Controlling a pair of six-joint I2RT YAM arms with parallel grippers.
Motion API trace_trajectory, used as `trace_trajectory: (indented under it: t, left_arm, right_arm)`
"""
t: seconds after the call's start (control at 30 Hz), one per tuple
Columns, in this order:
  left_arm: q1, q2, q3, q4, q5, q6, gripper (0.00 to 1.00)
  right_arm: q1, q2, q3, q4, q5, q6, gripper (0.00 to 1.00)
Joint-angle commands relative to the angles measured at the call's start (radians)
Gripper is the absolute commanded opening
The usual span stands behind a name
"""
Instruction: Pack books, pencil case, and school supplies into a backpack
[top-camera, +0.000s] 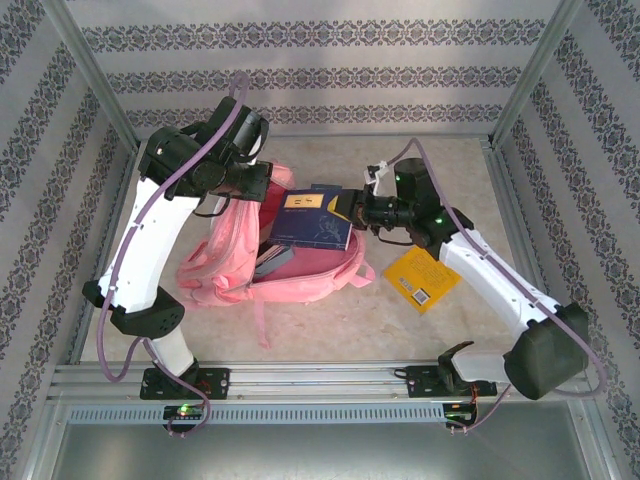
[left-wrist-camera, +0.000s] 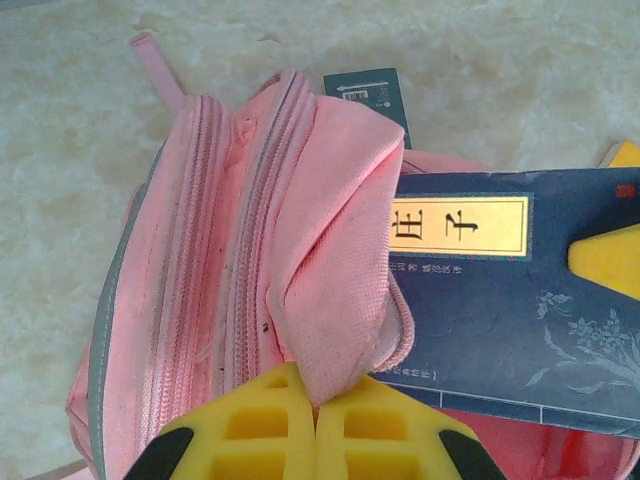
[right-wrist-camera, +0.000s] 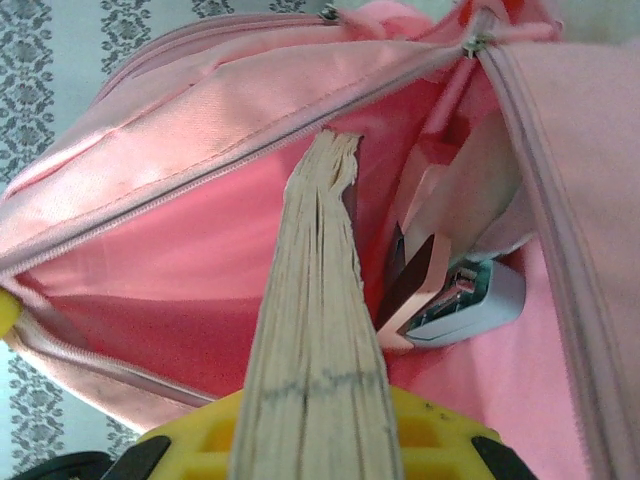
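The pink backpack lies open on the table. My left gripper is shut on a fold of its pink flap and holds the opening up; its yellow fingers meet on the fabric. My right gripper is shut on a dark navy book, whose page edge points into the backpack's mouth. A grey pencil case lies inside the bag. A yellow-orange book rests on the table to the right. A teal notebook shows beyond the bag.
Metal frame rails run along the near edge, and patterned walls close in the back and sides. The backpack's strap trails toward the near edge. Bare tabletop lies in front of the bag.
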Motion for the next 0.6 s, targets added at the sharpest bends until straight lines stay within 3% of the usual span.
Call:
trace_trajectory:
  t: [0.0, 0.33, 0.57]
  left_arm:
    - [0.011, -0.019, 0.016, 0.096, -0.053, 0.000, 0.00]
    - [0.011, -0.031, -0.060, 0.205, -0.030, 0.001, 0.00]
    - [0.011, -0.051, -0.107, 0.261, -0.022, 0.004, 0.00]
  right_arm:
    - [0.009, 0.025, 0.066, -0.032, -0.026, 0.086, 0.00]
    - [0.086, 0.143, 0.127, -0.053, 0.062, 0.242, 0.00]
    - [0.154, 0.189, 0.168, -0.075, 0.177, 0.242, 0.00]
